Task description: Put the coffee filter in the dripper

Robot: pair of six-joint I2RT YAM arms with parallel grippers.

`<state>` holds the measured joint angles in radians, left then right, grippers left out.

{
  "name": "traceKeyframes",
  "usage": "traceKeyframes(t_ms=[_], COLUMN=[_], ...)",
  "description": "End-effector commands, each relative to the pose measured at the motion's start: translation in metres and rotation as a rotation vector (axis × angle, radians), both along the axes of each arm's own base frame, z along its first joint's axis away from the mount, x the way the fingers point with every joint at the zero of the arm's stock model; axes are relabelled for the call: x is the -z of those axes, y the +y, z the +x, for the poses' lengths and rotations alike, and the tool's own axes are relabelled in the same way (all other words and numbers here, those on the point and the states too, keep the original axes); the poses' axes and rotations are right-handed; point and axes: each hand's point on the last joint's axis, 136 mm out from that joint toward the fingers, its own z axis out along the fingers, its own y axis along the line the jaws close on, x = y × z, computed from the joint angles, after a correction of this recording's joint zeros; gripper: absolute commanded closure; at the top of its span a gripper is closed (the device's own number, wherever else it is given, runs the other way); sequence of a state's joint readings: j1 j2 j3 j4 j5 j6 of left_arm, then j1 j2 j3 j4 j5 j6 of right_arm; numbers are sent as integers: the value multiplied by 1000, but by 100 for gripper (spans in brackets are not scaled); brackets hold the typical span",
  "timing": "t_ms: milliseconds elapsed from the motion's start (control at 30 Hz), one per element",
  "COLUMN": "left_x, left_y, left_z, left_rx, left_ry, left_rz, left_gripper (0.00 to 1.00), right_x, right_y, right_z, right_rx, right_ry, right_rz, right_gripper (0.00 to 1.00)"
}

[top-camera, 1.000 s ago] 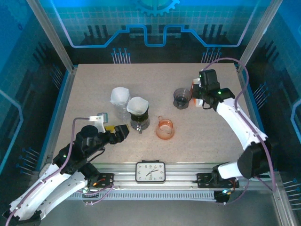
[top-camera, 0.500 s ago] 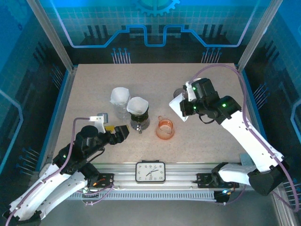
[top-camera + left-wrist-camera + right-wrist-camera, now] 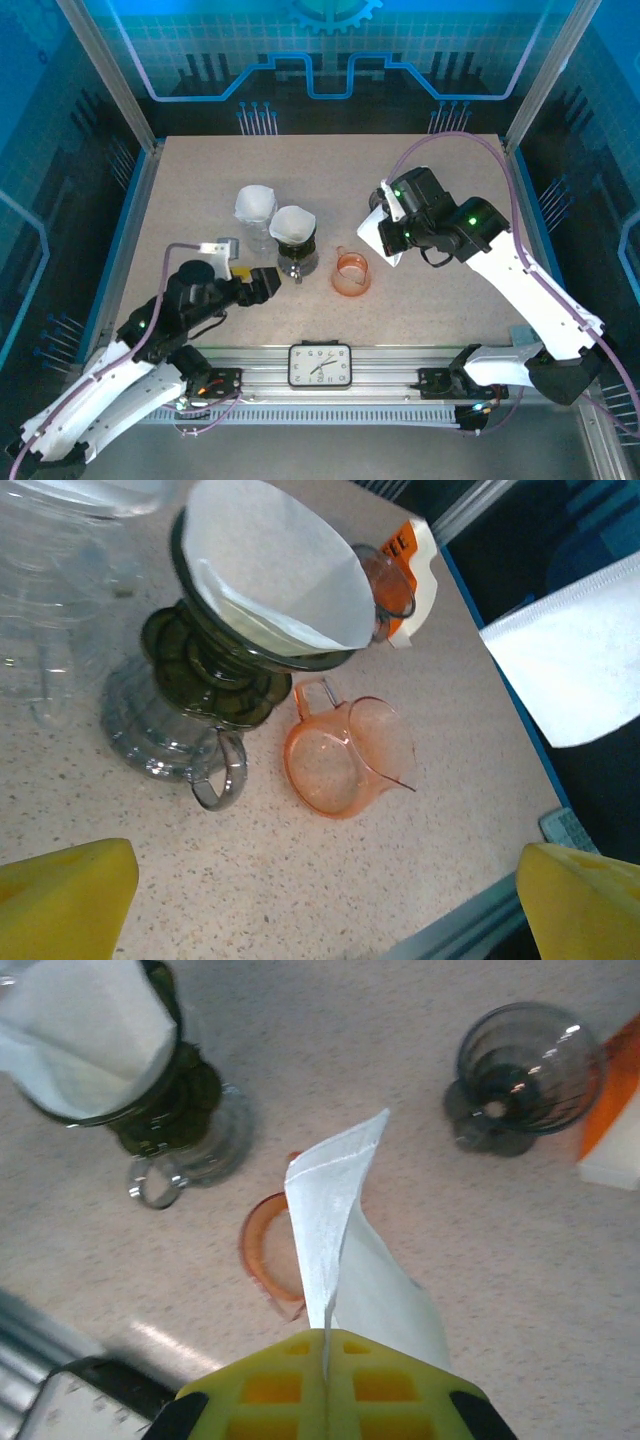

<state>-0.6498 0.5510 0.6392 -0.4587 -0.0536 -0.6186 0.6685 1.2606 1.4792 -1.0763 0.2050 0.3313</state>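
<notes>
Now: my right claw (image 3: 327, 1345) clenched on paper coffee filter (image 3: 345, 1230), filter's long axis jutting forward off the claw, over orange cup (image 3: 250, 1255). Empty glass dripper (image 3: 522, 1065) stood apart on counter (image 3: 400, 1090), toward upper right of right wrist view. Right arm nearer, I judged. Left claw (image 3: 258, 284) released, near lined dripper (image 3: 293, 230).

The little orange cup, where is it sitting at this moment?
In the top view the orange cup stands near the middle of the table, just right of the filter-lined dripper and up-table from the clock.
</notes>
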Motion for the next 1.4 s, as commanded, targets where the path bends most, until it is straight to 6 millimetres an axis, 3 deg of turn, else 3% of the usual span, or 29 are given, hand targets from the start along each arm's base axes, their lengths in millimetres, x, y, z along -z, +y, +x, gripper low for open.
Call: traceKeyframes(t_ms=[0, 233, 333, 500, 733, 933, 1233, 1367], left_x=[-35, -64, -66, -59, -47, -41, -34, -33], left_y=[-23, -54, -61, -55, -36, -24, -21, -19], left_z=[4, 19, 23, 21, 11, 4, 3, 1], left_rx=[118, 218, 239, 206, 150, 111, 93, 89], left_ry=[-55, -51, -32, -34, -22, -20, -4, 0], left_rz=[-18, -20, -11, -25, -21, -16, -22, -23], left_gripper=[3, 8, 8, 1, 1, 1, 1, 1], right_x=[11, 27, 36, 47, 78, 108, 158, 163], right_y=[-32, -70, -92, -113, -130, -135, -134, -132], right_z=[21, 87, 116, 158, 200, 212, 212, 209], right_rx=[112, 324, 405, 483, 523, 546, 570, 575], right_ry=[-68, -165, -193, -218, -170, -119, -11, 7], right_rz=[-107, -23, -30, -30, -51, -59, -5, 17], right_gripper=[100, 100, 100, 100, 100, 100, 94, 86])
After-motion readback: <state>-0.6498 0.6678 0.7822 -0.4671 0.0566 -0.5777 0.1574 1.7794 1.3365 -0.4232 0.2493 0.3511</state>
